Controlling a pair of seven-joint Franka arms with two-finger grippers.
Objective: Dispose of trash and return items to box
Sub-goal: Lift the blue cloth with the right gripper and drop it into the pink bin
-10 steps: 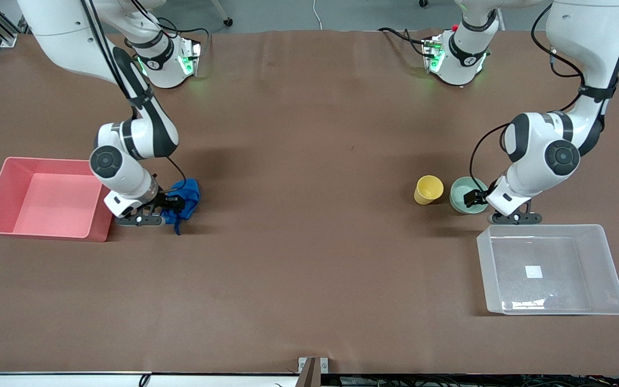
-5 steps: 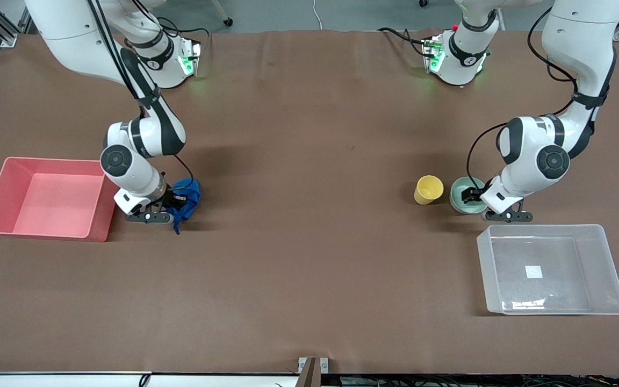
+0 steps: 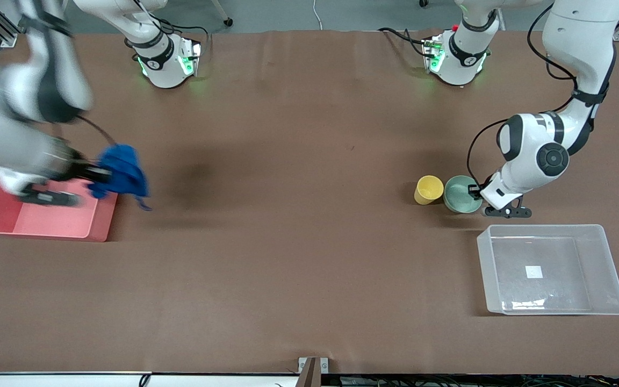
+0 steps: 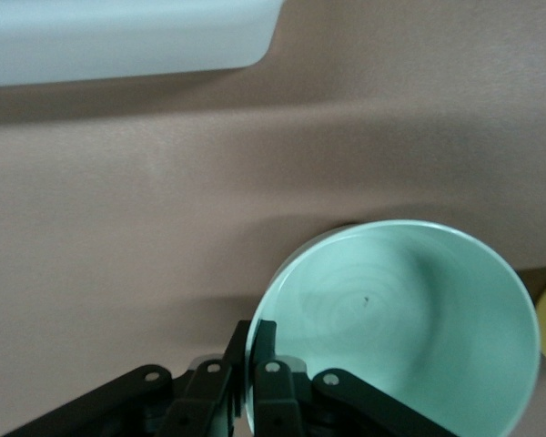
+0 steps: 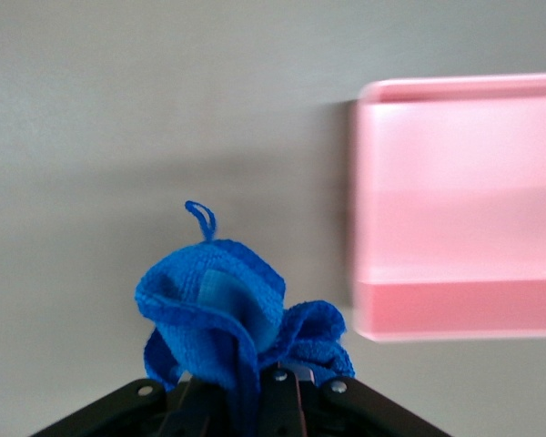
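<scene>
Trash (image 3: 120, 174) hangs at the left of the front view, clamped in the right gripper (image 3: 93, 174) over the edge of the pink bin (image 3: 41, 232) at the right arm's end of the table. It is soft, light cloth with a thin tail dangling, so you should expect it to sag and snag, not slip. Across the frame, the left gripper (image 3: 474, 190) sits at the rim of the mint bowl (image 3: 460, 196), which touches the yellow cup (image 3: 429, 189). The clear box (image 3: 551, 228) lies lower in the frame, near both, with nothing in it but its white label (image 3: 534, 272).

From the left wrist you see the left gripper (image 4: 253, 344) pinched narrowly on the bowl (image 4: 409, 319) wall, one finger inside and one outside. The bowl looks like thin, rigid, smooth plastic, and I judge that a rim pinch lets it tilt, so carry it slowly. A corner of the box (image 4: 118, 36) shows nearby.

From the right wrist, the right gripper (image 5: 255, 387) is closed on the bunched base of the trash (image 5: 214, 309), its loop pointing away from the fingers. The pink bin (image 5: 464, 209) lies close beside it.
</scene>
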